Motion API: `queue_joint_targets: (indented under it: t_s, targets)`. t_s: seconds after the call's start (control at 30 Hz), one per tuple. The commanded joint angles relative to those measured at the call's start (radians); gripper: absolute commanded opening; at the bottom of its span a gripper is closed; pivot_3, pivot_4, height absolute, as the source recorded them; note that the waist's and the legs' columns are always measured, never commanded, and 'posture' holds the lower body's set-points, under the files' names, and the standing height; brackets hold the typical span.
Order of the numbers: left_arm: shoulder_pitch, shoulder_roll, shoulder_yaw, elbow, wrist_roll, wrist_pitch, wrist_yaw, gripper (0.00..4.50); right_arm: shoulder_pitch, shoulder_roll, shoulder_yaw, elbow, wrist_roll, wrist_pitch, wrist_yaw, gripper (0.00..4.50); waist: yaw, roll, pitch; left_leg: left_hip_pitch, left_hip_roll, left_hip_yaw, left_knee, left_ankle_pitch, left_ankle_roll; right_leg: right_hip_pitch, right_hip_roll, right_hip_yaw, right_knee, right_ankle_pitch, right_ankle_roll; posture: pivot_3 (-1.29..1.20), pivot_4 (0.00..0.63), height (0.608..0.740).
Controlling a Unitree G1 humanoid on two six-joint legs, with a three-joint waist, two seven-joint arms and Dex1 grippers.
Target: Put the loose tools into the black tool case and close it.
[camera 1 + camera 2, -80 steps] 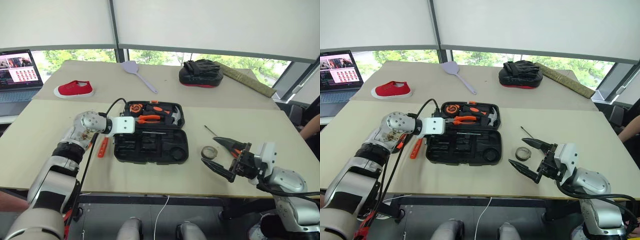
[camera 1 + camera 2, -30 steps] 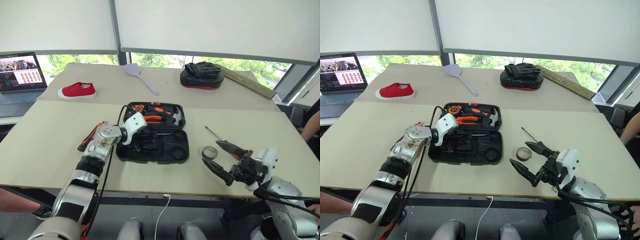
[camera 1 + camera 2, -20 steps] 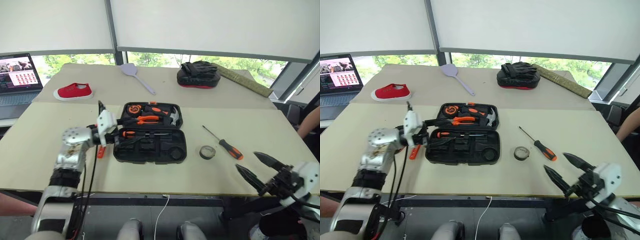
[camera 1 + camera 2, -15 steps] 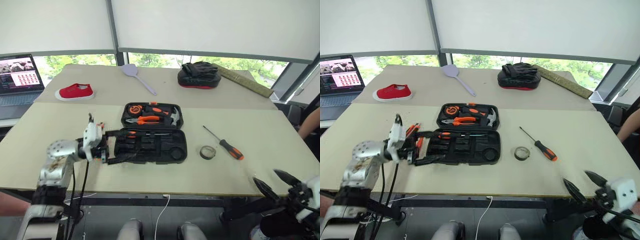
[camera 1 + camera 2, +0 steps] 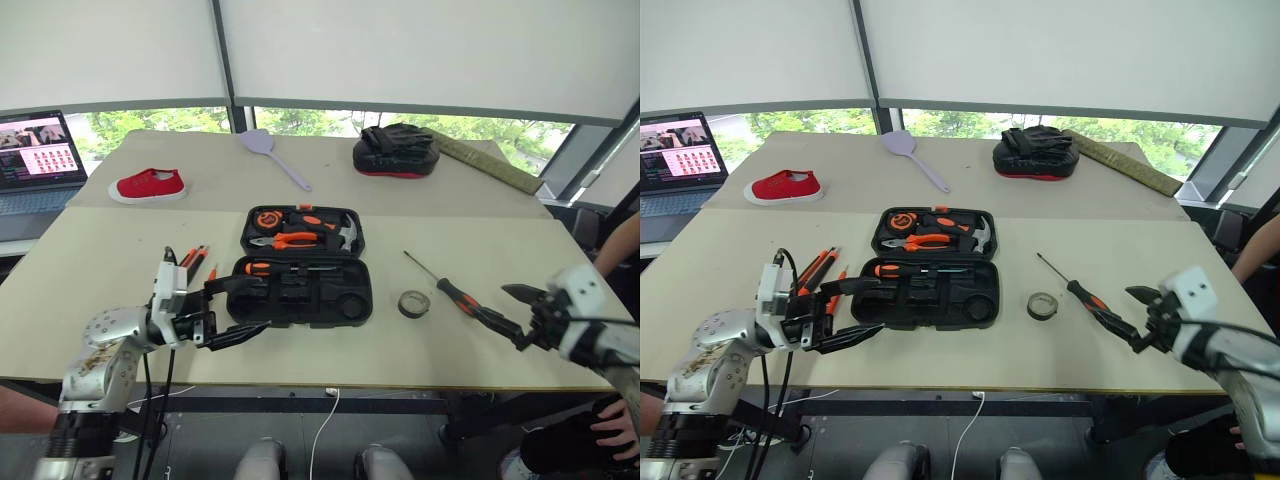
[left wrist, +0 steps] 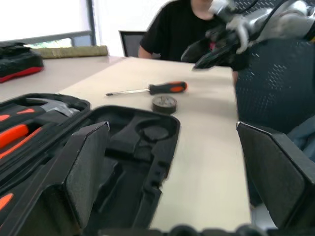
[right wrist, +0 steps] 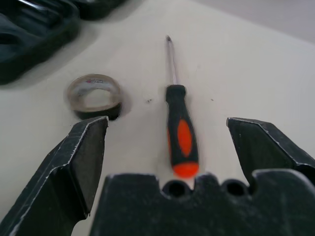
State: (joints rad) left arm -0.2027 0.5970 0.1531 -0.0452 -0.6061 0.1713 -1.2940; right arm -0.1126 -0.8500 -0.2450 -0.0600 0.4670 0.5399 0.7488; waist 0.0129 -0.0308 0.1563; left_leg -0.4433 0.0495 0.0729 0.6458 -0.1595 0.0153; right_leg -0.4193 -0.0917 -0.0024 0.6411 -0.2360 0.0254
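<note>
Screwdriver [image 5: 1087, 298] one on table, tape roll [image 5: 1042, 305] one, case [image 5: 925, 270] open, left tool [image 5: 845, 311] and right tool [image 5: 1136, 316] both spread, empty

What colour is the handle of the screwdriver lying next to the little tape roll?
Black with orange; the slim screwdriver shows best in the right wrist view.

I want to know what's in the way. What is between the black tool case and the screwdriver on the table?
The small grey tape roll lies on the table between the black tool case and the screwdriver, touching neither. The left eye view shows it.
</note>
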Motion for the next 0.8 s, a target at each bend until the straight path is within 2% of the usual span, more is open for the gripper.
queue_joint_targets:
  t_s: [0.03,0.1,0.2,0.3,0.47,0.53,0.6,0.67,0.73,0.8]
  targets:
    - [0.006,0.001,0.012,-0.059,-0.014,0.004,0.032,4.44,-0.090,-0.009,0.065,0.084,-0.053,0.064,-0.008,4.50,0.001,0.000,0.000,-0.001,0.000,0.000,0.000,0.000,0.001,-0.001,0.000,0.000,0.000,0.000,0.002,0.00,0.150,0.740]
    - [0.019,0.002,0.014,-0.066,-0.011,0.000,0.039,4.44,-0.148,-0.002,0.120,0.154,-0.106,0.068,-0.020,4.50,-0.001,0.000,0.000,-0.003,-0.001,0.000,0.000,-0.002,0.002,-0.001,0.000,0.000,-0.001,0.000,0.002,0.00,0.150,0.740]
    - [0.039,-0.003,0.011,-0.064,0.002,-0.017,0.047,4.50,-0.219,0.030,0.154,0.253,-0.158,0.027,-0.043,3.81,-0.003,0.000,0.000,-0.002,-0.001,0.001,0.000,-0.002,0.003,-0.001,0.000,0.001,-0.001,0.000,0.003,0.00,0.150,0.740]
    - [0.050,-0.004,0.012,-0.068,0.005,-0.024,0.052,4.50,-0.231,0.046,0.159,0.272,-0.168,0.001,-0.017,2.65,-0.003,0.000,0.000,-0.002,0.000,0.001,0.000,-0.002,0.003,-0.002,0.000,0.001,0.000,0.000,0.002,0.00,0.150,0.740]
    - [0.067,0.002,0.023,-0.084,0.002,-0.023,0.063,4.50,-0.200,0.045,0.118,0.248,-0.168,-0.038,0.002,1.02,-0.002,0.000,0.000,-0.002,0.000,0.002,0.000,-0.002,0.003,-0.001,0.000,0.001,0.000,0.001,0.003,0.00,0.150,0.740]
    - [0.074,0.005,0.030,-0.091,-0.001,-0.021,0.069,4.50,-0.170,0.033,0.079,0.222,-0.171,-0.126,0.016,1.03,-0.001,0.000,0.000,-0.002,0.000,0.002,0.000,-0.002,0.003,-0.001,0.000,0.001,0.000,0.001,0.003,0.00,0.150,0.740]
    - [0.083,0.004,0.050,-0.108,-0.008,-0.012,0.097,4.50,-0.137,0.007,0.023,0.112,-0.099,-0.223,0.148,1.03,-0.001,0.000,0.000,-0.002,0.000,0.002,0.000,-0.002,0.003,-0.002,0.000,0.002,-0.001,0.000,0.003,0.00,0.150,0.740]
    - [0.087,0.001,0.073,-0.112,-0.009,-0.010,0.130,4.50,-0.148,0.001,0.026,0.013,-0.046,-0.249,0.235,1.03,-0.005,0.002,0.001,-0.002,0.000,0.003,0.000,-0.002,0.003,-0.003,0.000,0.003,-0.001,0.001,0.004,0.00,0.150,0.740]
    - [0.092,0.001,0.088,-0.097,0.012,-0.024,0.156,4.50,-0.224,0.022,0.101,-0.038,-0.053,-0.237,0.254,1.03,-0.022,0.002,0.002,0.000,0.001,0.004,0.000,-0.002,0.003,-0.002,0.002,0.005,0.000,0.001,0.004,0.00,0.150,0.740]
    - [0.093,-0.004,0.095,-0.075,0.043,-0.057,0.179,4.50,-0.335,0.047,0.220,-0.033,-0.145,-0.236,0.247,1.03,-0.032,0.002,0.002,0.003,0.002,0.004,0.000,-0.002,0.003,-0.002,0.003,0.006,0.000,0.000,0.007,0.00,0.150,0.740]
